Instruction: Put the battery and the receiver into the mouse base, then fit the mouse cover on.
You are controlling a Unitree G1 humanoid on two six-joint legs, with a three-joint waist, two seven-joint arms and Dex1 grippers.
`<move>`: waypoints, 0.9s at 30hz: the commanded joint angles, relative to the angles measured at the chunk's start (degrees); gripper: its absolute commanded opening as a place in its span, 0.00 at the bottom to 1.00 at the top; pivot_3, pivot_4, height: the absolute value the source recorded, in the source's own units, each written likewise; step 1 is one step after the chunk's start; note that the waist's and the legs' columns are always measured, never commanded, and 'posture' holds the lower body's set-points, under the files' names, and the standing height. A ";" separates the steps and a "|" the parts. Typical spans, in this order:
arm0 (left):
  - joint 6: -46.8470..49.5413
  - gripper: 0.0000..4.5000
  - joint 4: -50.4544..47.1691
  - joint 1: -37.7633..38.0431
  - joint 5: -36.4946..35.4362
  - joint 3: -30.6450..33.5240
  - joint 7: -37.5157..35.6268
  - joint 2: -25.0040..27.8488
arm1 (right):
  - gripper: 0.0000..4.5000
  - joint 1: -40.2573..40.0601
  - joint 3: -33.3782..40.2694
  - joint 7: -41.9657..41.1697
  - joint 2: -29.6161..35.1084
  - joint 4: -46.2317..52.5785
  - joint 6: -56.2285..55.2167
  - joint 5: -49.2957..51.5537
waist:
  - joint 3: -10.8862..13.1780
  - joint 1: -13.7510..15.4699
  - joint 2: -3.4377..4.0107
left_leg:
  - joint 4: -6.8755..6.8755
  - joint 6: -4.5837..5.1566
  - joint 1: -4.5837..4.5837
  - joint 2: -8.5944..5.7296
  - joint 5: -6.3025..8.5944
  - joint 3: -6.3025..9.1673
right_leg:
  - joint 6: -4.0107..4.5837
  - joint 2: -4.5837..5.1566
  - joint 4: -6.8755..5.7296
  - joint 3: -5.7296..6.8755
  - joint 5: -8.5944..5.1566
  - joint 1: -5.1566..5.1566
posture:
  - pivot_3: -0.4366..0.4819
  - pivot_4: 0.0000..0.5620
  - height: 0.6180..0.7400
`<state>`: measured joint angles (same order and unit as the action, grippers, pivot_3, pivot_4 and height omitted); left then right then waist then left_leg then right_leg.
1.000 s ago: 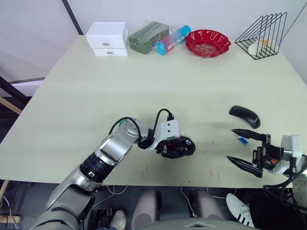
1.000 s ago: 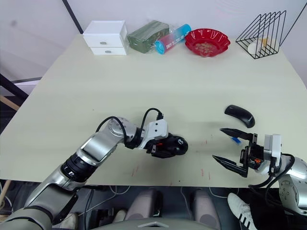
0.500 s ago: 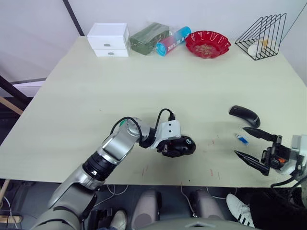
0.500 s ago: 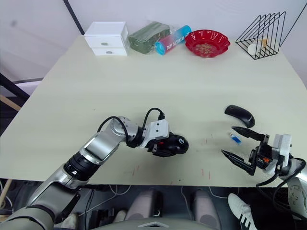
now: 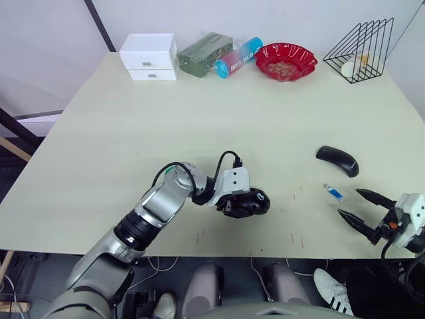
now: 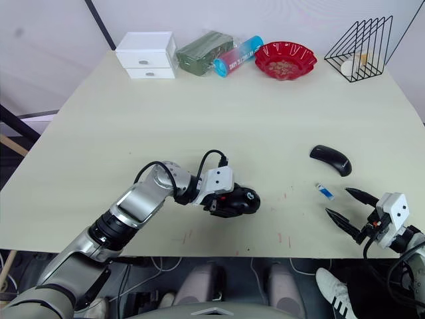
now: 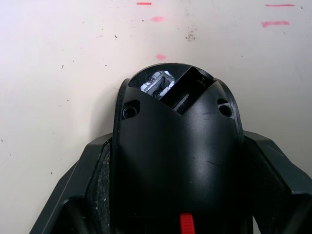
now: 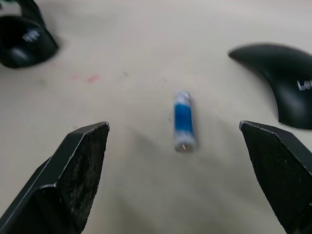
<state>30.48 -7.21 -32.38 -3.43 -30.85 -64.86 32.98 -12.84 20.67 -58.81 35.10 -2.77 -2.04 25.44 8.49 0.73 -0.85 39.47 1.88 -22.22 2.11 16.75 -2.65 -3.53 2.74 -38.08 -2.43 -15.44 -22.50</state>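
The task looks barely begun. The black oval mouse base [image 5: 247, 202] sits near the front edge of the pale bench [image 5: 199, 113], clamped between the two fingers of the left end effector [image 5: 234, 205]. In the left wrist view its hollow shows only grey metal contacts and a red patch, with no cell seated.

The small blue cylindrical battery with a white end [image 5: 334, 192] lies loose on the bench, and the smooth black curved mouse cover [image 5: 337, 160] rests just beyond it, apart from it. The right end effector [image 5: 362, 207] hangs near the battery with its fingers spread wide and empty.

The receiver cannot be made out. Loading the battery and receiver and fitting the cover all appear to remain.

At the far edge, a red scalloped bowl [image 5: 287, 60] holds some brownish bits, and a black wire rack [image 5: 358, 41] holds a pale round object.
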 commanded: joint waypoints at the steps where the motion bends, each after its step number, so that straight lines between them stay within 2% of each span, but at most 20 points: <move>1: 0.16 0.66 0.61 0.52 1.07 -0.74 -0.40 0.39 | 1.00 1.34 -0.68 5.01 0.44 1.69 2.72 -2.39 | 0.00 0.00 0.00 | 0.00 0.00 0.00 0.00 0.00 -0.01 | 0.00 0.00 0.00 -0.01 0.00 0.00 | 0.48 0.27 1.00; 19: -0.63 0.66 2.28 -0.19 1.85 -0.98 -0.84 0.01 | 1.00 2.47 -3.37 9.42 1.65 6.19 8.16 -4.79 | 0.00 0.01 0.00 | -0.02 0.00 0.02 0.01 0.00 -0.02 | 0.00 -0.01 0.01 -0.03 0.00 0.00 | 0.48 0.27 1.00; 21: -0.78 0.66 2.55 -0.26 1.90 -0.90 -0.87 -0.09 | 0.77 2.92 -2.97 10.29 1.47 6.39 8.47 -4.56 | 0.00 0.00 0.00 | -0.02 0.00 0.02 0.00 0.00 -0.02 | 0.00 -0.01 0.01 -0.03 0.00 0.00 | 0.48 0.27 1.00; 22: -0.81 0.66 2.62 -0.22 1.89 -0.85 -0.89 -0.11 | 0.72 2.98 -2.81 10.54 1.44 6.50 8.79 -4.33 | 0.00 0.00 0.00 | -0.02 0.00 0.02 0.00 0.00 -0.02 | -0.01 -0.02 0.01 -0.03 0.00 0.00 | 0.48 0.27 1.00; 23: -0.90 0.66 2.69 -0.20 1.91 -0.80 -0.91 -0.09 | 0.72 2.87 -2.79 10.51 1.55 6.62 8.97 -4.25 | 0.00 0.02 0.00 | -0.02 0.00 0.02 0.00 0.00 -0.01 | -0.01 -0.02 0.01 -0.03 0.00 0.00 | 0.48 0.27 1.00; 24: -0.92 0.66 2.78 -0.11 1.91 -0.76 -0.88 -0.08 | 0.59 2.48 -2.85 10.24 1.69 6.88 9.05 -4.15 | 0.00 0.03 0.00 | -0.02 0.00 0.02 0.00 0.00 -0.01 | -0.01 -0.02 0.01 -0.03 0.00 0.00 | 0.48 0.27 1.00; 27: -1.70 0.66 3.24 -0.04 2.26 -0.87 -0.91 0.04 | 0.33 1.96 -2.76 10.18 1.64 7.56 9.11 -3.85 | 0.00 0.04 0.00 | -0.02 0.00 0.02 0.01 0.00 -0.01 | 0.00 -0.02 0.01 -0.03 0.00 0.00 | 0.48 0.27 1.00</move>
<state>28.49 -5.48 -32.93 -2.81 -30.84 -66.00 32.72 -10.73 16.32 -48.50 35.91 2.64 7.29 20.65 8.49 0.77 -0.85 39.44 1.88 -22.20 2.12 16.75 -2.67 -3.53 2.73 -38.08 -2.46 -15.44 -22.49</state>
